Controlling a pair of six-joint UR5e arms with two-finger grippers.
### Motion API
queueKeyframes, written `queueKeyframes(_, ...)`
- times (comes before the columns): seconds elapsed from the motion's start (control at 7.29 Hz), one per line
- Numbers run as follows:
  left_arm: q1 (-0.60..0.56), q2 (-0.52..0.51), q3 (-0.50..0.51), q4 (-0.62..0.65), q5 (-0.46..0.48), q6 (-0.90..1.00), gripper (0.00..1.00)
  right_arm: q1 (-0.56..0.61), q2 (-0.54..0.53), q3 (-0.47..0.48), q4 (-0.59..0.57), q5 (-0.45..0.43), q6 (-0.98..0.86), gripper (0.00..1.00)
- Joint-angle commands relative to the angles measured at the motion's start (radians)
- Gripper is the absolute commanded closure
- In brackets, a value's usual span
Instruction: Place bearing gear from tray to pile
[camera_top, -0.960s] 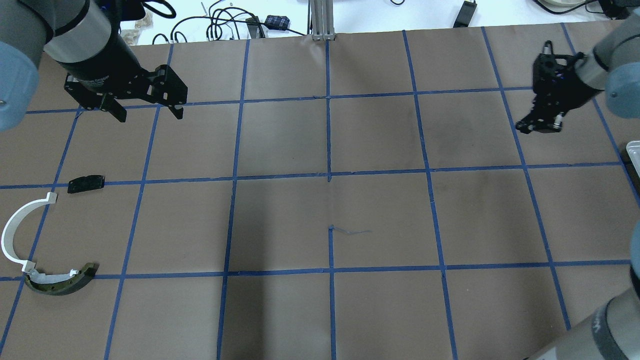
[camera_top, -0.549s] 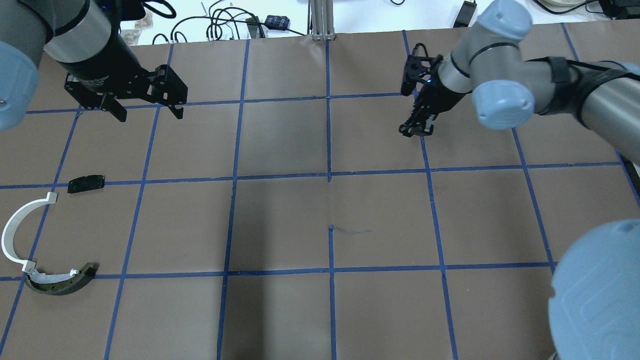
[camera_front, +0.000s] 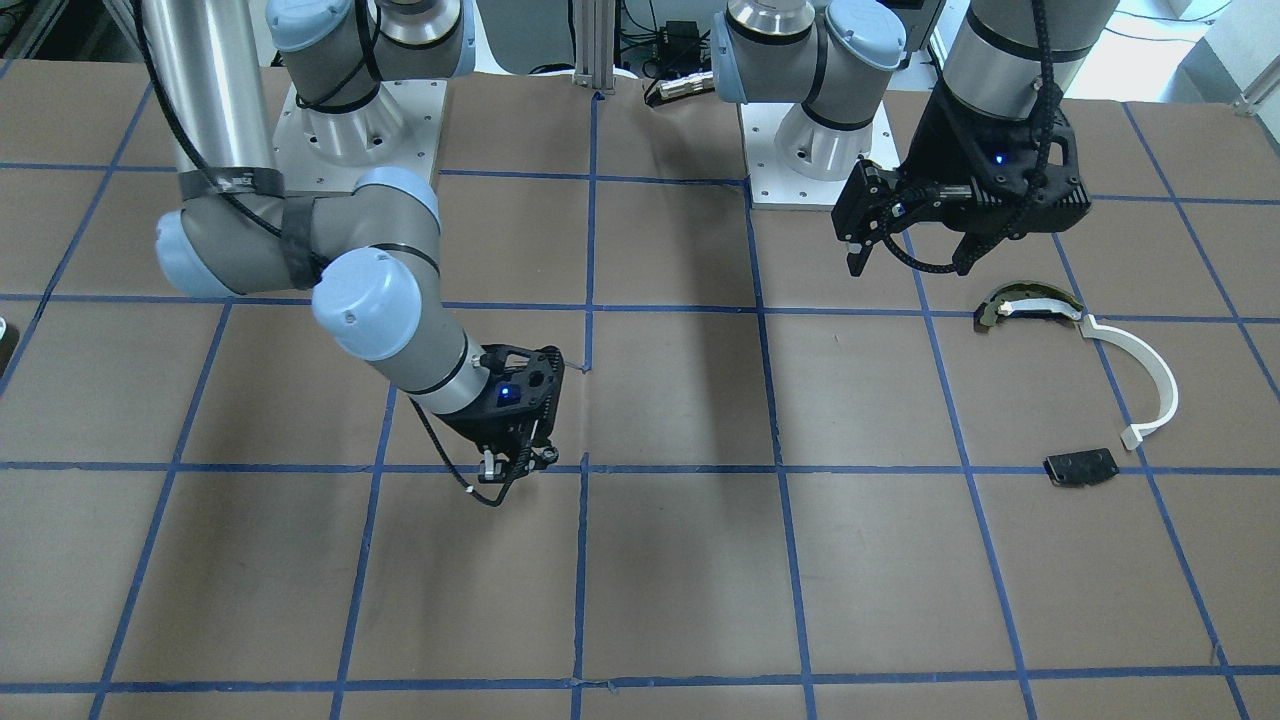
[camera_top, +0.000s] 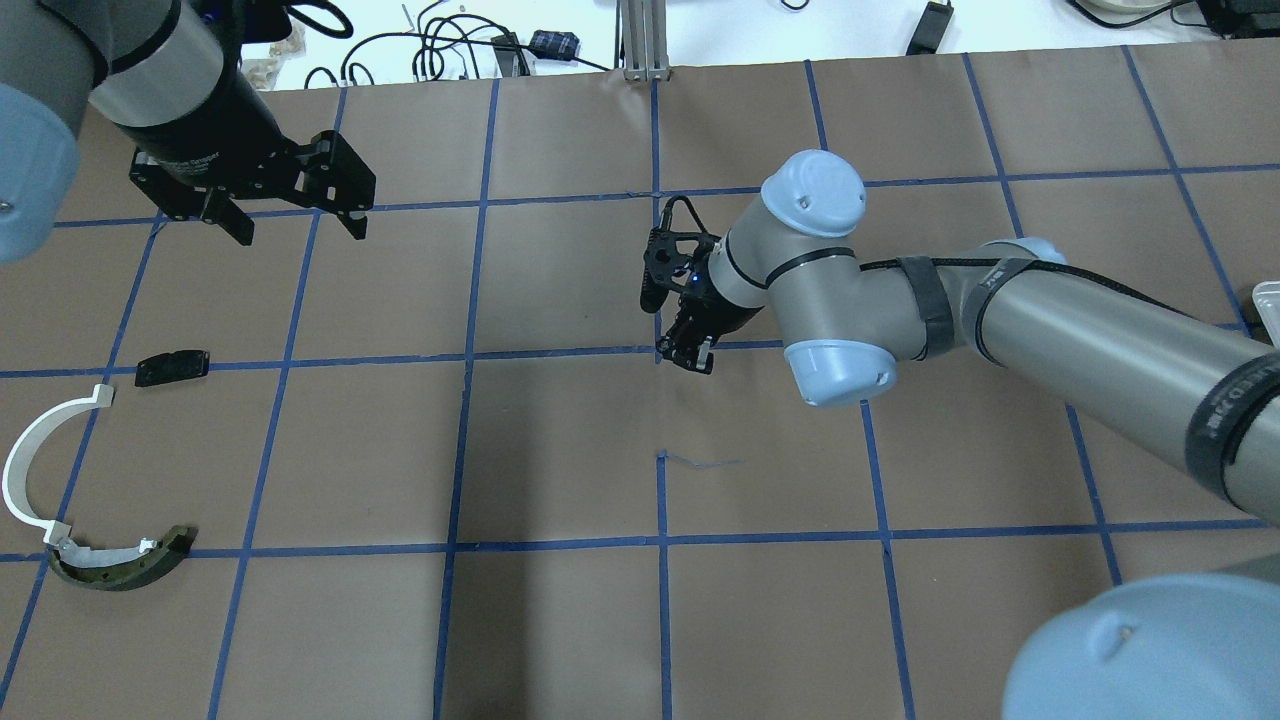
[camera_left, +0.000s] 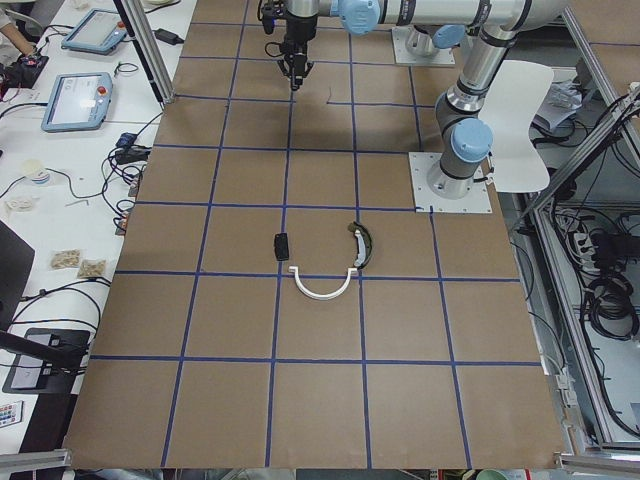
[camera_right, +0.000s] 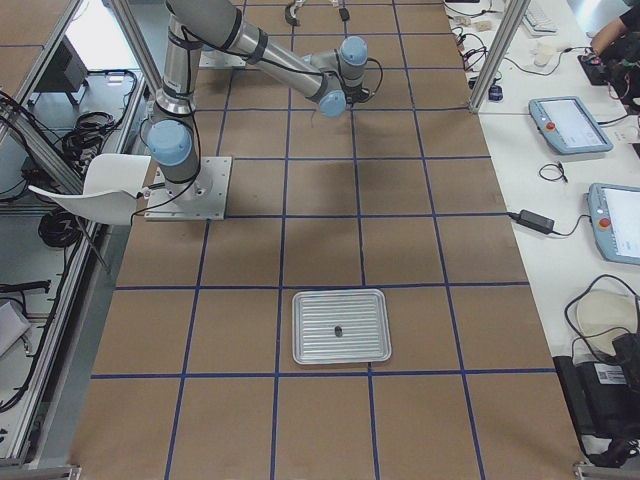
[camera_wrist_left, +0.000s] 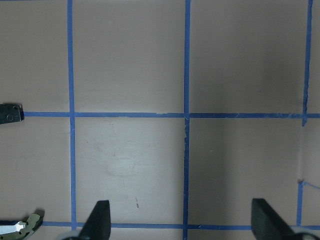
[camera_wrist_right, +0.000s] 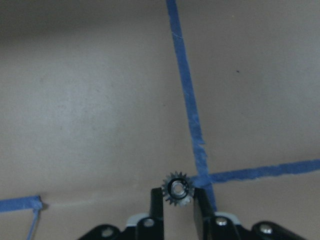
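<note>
Since a second ago your right gripper (camera_top: 686, 358) has swung from the table's 2 o'clock side to dead centre, pinching the bearing gear (camera_wrist_right: 177, 188) at its fingertips. Looks tiny, light and rigid to me, so a hold across the toothed rim is right, though it could twist out. The pile (camera_top: 118, 570) sits well off at 8 o'clock; left gripper (camera_top: 295, 225) hangs spread and empty at 10.

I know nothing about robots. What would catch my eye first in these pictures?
The right gripper hangs over the middle of the table, pinching a tiny toothed gear. At the table's left end lies the pile: a white curved strip, a dark arc piece and a black plate, with the open left gripper hovering beyond them.
</note>
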Motion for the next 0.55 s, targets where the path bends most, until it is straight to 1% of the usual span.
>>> queueKeyframes(0.0,-0.002,0.0,-0.003,0.0,0.001,0.0,0.0,0.096,0.012,0.018,-0.041,-0.006,0.127,1.0)
queueKeyframes(0.14,-0.003,0.002,-0.006,0.0,0.001,0.003,0.0,0.11,0.015,0.015,-0.038,-0.004,0.152,0.25)
queueKeyframes(0.27,-0.002,0.002,-0.006,0.0,0.001,0.003,0.0,0.113,0.011,0.019,-0.037,-0.012,0.192,0.07)
queueKeyframes(0.41,-0.002,0.002,-0.006,0.0,-0.004,0.005,0.0,0.112,0.008,0.012,-0.037,-0.015,0.223,0.01)
